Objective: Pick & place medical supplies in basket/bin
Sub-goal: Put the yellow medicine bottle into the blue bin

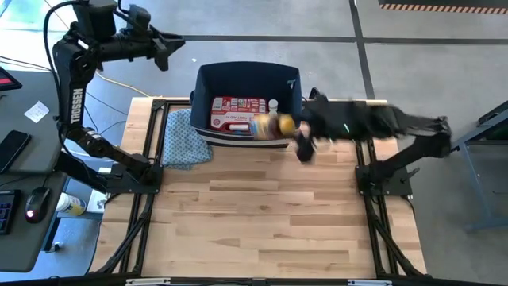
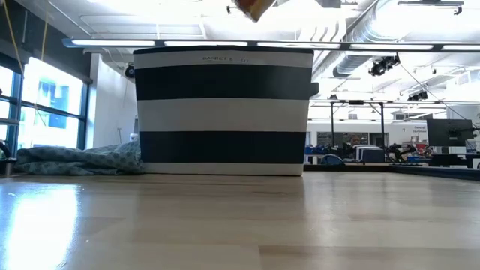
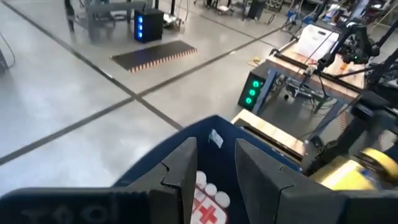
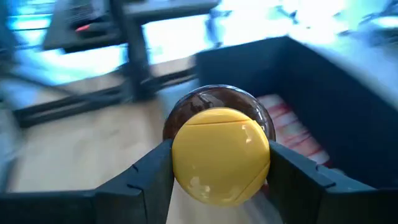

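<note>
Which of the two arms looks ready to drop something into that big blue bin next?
The right one. Its right hand already grips the yellow-capped amber bottle above the bin's near edge, where the red first-aid kit already lies. The left hand is raised off to the side and holds nothing.

left arm [image 1: 65, 95]: "TROSSEN" in white capitals down its link | first-aid kit [image 1: 236, 114] inside the basket [image 1: 209, 79]: white print, too small to read | same kit, left wrist view: red cross | basket rim, low view: small print line, not legible
</note>
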Controlling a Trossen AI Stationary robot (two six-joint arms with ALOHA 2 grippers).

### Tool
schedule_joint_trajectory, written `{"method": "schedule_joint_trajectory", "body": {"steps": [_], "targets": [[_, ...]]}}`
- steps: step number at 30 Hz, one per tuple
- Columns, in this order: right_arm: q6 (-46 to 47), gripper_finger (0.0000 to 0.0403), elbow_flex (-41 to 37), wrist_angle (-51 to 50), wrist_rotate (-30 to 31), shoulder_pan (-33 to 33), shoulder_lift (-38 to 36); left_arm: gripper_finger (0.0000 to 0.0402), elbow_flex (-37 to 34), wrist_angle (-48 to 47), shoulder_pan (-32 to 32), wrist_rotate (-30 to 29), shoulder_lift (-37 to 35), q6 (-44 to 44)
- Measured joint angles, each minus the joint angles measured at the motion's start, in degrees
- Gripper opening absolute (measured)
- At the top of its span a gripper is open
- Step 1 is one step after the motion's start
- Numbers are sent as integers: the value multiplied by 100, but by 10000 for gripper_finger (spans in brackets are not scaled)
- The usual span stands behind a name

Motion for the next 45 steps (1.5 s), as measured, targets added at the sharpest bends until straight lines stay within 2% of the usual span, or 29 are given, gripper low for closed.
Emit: {"method": "schedule_joint_trajectory", "body": {"steps": [5,9,13,18,29,35,45], "targets": [[-750,210,1296,-97,-545,-1333,1124,144,0,164,0,18,180,-32],[-806,209,2161,-787,-859,-2082,2113,144,-2,58,0,188,380,-34],[-767,209,2883,-1666,-998,-2563,2985,144,-2,23,0,422,499,24],[-752,209,3523,-2512,-1091,-2870,3681,144,-2,-91,0,323,501,412],[-553,209,3275,-3435,-1335,-3062,3782,144,-2,-153,0,358,523,552],[-557,209,3280,-4084,-2110,-3034,3780,144,-2,-179,0,363,581,571],[-664,209,3282,-4171,-2361,-2876,3926,144,-2,-178,0,388,591,569]]}}
